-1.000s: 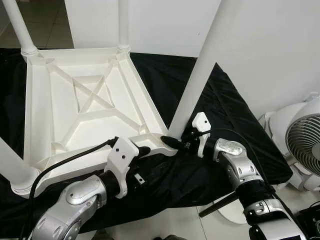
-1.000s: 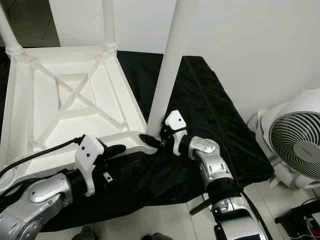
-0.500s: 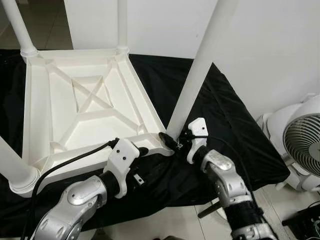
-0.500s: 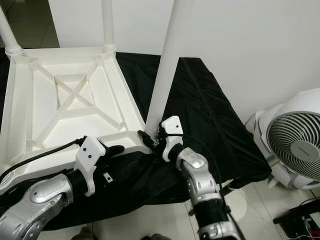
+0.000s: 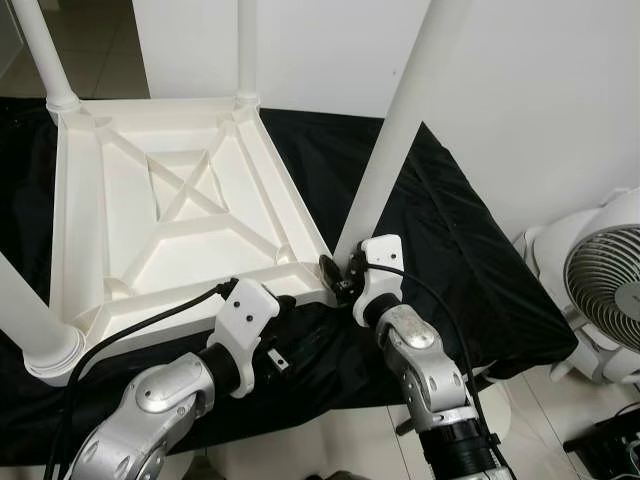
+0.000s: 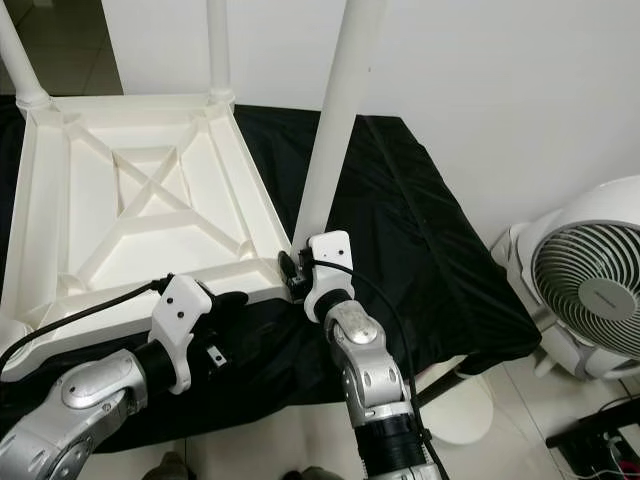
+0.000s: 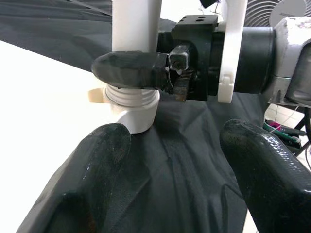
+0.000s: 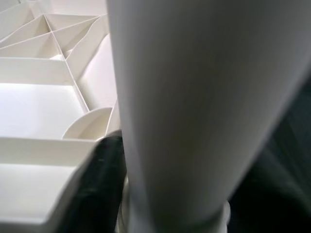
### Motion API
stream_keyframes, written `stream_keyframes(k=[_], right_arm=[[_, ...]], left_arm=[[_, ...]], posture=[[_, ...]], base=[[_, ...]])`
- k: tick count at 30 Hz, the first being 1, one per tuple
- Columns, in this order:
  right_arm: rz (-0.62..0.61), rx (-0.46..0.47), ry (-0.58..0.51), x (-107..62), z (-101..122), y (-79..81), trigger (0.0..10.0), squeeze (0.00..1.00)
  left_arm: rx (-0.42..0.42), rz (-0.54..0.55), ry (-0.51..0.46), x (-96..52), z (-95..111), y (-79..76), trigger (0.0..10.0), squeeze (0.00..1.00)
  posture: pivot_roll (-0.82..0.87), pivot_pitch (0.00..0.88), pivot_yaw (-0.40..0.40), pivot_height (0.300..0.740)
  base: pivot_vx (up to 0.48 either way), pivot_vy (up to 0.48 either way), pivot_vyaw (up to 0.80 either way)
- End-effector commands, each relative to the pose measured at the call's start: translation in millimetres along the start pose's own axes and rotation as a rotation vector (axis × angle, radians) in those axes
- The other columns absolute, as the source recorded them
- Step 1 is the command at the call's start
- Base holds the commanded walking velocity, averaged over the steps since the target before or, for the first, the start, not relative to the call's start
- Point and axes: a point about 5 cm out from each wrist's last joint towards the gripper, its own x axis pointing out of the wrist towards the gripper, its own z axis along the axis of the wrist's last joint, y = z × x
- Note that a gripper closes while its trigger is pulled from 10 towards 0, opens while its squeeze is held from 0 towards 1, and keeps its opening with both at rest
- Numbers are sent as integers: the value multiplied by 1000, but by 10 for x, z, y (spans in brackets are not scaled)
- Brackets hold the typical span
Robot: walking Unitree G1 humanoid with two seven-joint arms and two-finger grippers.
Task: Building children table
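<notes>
The white tabletop (image 5: 170,215) lies upside down on a black cloth (image 5: 440,240), its ribbed underside up; legs stand in all four corners: two far ones (image 5: 45,55), a near-left one (image 5: 25,320), and the near-right leg (image 5: 400,120), which leans a little to the right.

The right gripper (image 5: 338,278) is at the base of that leg, where it meets the corner socket; in the left wrist view one black finger (image 7: 129,69) lies across the leg just above its threaded collar (image 7: 132,96), so I judge its jaws closed on the leg, probably turning or seating it. The left gripper (image 7: 175,160) hovers just in front of the same corner over the cloth, its jaws wide and holding nothing; it touches neither leg nor tabletop, as far as I can see.

So the task looks nearly done: three legs appear seated, and the fourth is in its socket, though the visible thread and the lean suggest it is not yet fully home; what remains is to tighten it and turn the table upright. A fan (image 5: 605,290) stands on the floor to the right.
</notes>
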Motion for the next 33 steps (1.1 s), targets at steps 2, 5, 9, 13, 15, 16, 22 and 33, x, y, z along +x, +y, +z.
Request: stream_keyframes(k=[2, 5, 9, 13, 15, 16, 22, 33], right_arm=[[-1, 34, 2, -13, -8, 34, 10000, 1000], [-1, 34, 2, -13, -8, 34, 10000, 1000], [9, 38, -6, -16, 6, 6, 10000, 1000], [166, -41, -11, 7, 39, -200, 10000, 0], [214, -66, -7, 11, 52, -268, 10000, 0], [296, -93, -4, 7, 77, -328, 10000, 0], [517, -165, 16, 8, 114, -428, 10000, 0], [679, -203, 79, 128, 14, -523, 9922, 0]], left_arm=[[1, 44, 6, 8, -23, 10, 10000, 0], [1, 44, 6, 8, -23, 10, 10000, 0], [2, 44, 6, 7, -20, 17, 10000, 0], [4, 48, 8, 6, -16, 41, 10000, 0], [4, 49, 8, 6, -15, 48, 10000, 0], [5, 49, 8, 4, -11, 55, 10000, 0], [10, 47, 6, 3, 4, 69, 10000, 0], [9, 45, 2, 1, 29, 68, 10000, 0]], posture=[[207, 56, -140, 740], [207, 56, -140, 740], [207, 57, -139, 740], [207, 64, -128, 740], [207, 64, -127, 740], [207, 67, -123, 740], [209, 71, -115, 740], [218, 70, -105, 740]], base=[[0, 0, 0], [0, 0, 0], [0, 0, 0], [0, 0, 0], [0, 0, 0], [0, 0, 0], [0, 0, 0], [0, 0, 0]])
